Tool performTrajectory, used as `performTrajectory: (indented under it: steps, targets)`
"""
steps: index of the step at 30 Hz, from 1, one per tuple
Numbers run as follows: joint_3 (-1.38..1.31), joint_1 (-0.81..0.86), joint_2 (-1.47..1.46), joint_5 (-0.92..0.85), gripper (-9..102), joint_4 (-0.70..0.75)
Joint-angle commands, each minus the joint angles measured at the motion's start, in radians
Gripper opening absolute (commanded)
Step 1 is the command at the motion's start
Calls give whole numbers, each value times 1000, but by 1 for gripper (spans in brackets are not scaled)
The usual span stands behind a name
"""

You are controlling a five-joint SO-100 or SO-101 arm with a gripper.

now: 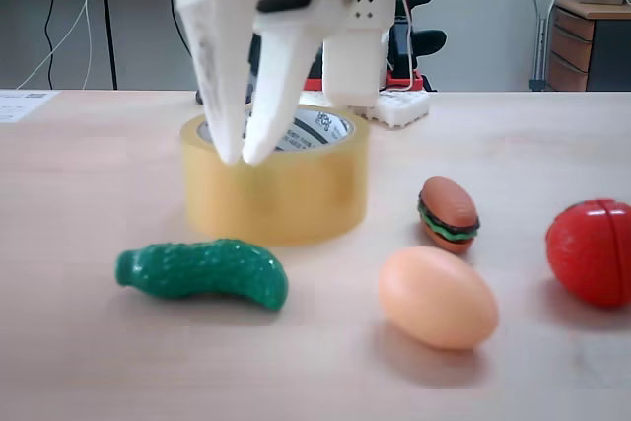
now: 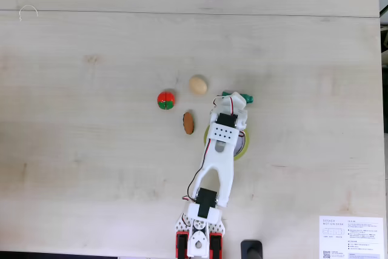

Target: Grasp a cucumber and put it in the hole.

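A white plastic two-finger gripper (image 1: 237, 157) hangs over a pale wooden table (image 1: 79, 244) in a fixed view from table height. Its two long tapered fingers (image 1: 281, 96) converge downward until their tips nearly touch, and nothing is held between them.

Below the fingertips and nearer the camera, the small dark-green glossy bumpy plastic toy cucumber (image 1: 202, 271) lies flat on the table, well apart from them. Its long axis runs left to right across this view, slightly curved, with the narrower end pointing left and the rounder, thicker end pointing right.

Directly behind the fingertips stands the wide translucent yellow-tan roll of packing tape (image 1: 286, 194), resting flat so that its round central hole (image 1: 320, 127) opens upward; a white inner core with dark printing shows inside. The fingertips overlap the roll's upper left rim in this view.

To the right of the fingers sit a peach-coloured egg (image 1: 438, 297), a small brown toy burger (image 1: 449, 212), and a red toy tomato (image 1: 592, 249).

In a fixed view from above, the gripper (image 2: 232, 102) covers the middle of the cucumber (image 2: 242, 96), which lies with its long axis crosswise to the arm (image 2: 219, 168). The arm covers most of the tape roll (image 2: 244, 145).
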Motion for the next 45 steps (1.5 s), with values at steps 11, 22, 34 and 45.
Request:
performTrajectory:
  steps: [11,22,34,45]
  targets:
    - [-83,-3,-35,-9,13,-109]
    - [-84,-2,-75,-11,19,-181]
    - [-132,14,-167,-46,17,-201]
    - [-152,41,-224,-66,15,-201]
